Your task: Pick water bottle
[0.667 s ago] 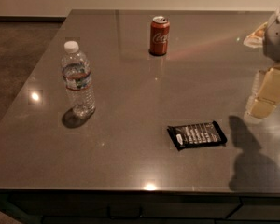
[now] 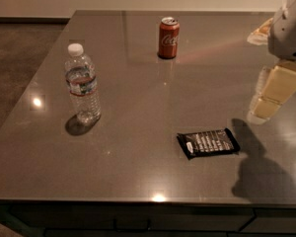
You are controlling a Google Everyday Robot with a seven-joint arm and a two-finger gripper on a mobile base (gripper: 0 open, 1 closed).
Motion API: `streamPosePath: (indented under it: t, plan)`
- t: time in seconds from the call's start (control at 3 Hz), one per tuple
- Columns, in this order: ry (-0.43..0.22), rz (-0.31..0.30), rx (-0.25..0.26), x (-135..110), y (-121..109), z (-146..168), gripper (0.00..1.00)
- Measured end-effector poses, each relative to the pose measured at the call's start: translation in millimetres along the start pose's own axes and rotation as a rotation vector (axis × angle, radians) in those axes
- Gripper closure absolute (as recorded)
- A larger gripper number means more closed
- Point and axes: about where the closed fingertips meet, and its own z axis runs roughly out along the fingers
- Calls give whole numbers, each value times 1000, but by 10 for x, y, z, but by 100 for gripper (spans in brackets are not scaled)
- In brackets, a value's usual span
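Clear ribbed plastic with a white cap and a blue-red label band: this is the water bottle [image 2: 82, 85]. It stands upright near the left edge of the grey, shiny tabletop [image 2: 138, 181], with its small shadow at the foot. Nothing touches it and nothing stands close around it.

More to the middle, at the far side, a red Coca-Cola can [image 2: 168, 37] stands upright, well apart from the bottle. Nearer to the front edge, right of centre, a flat black packet [image 2: 208, 142] lies on the surface.

At the far right the hand [image 2: 270, 95] hangs above the tabletop, cream-coloured, under the white part of the arm [image 2: 288, 28], and throws a dark shadow beside the packet. It carries nothing. It is spread wide open.

In my judgement the step is only the approach, and the whole width of the table lies between hand and bottle. To do it well, the hand should travel left above the packet, not brushing it, and keep away from the can. It should meet the bottle from the side, around the label band, where the body is firm. A thin tall bottle tips easily, so the hand should arrive wide, slowly, and centred before closing.
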Motion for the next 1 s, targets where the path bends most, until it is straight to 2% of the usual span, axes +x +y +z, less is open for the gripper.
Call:
streamPosePath:
  t: [0.33, 0.67, 1.0]
  plan:
    - [-93, -18, -9, -360, -84, 115, 0]
    - [-156, -19, -7, -702, -111, 244, 0]
    - [-217, 2, 2, -1104, -109, 446, 0]
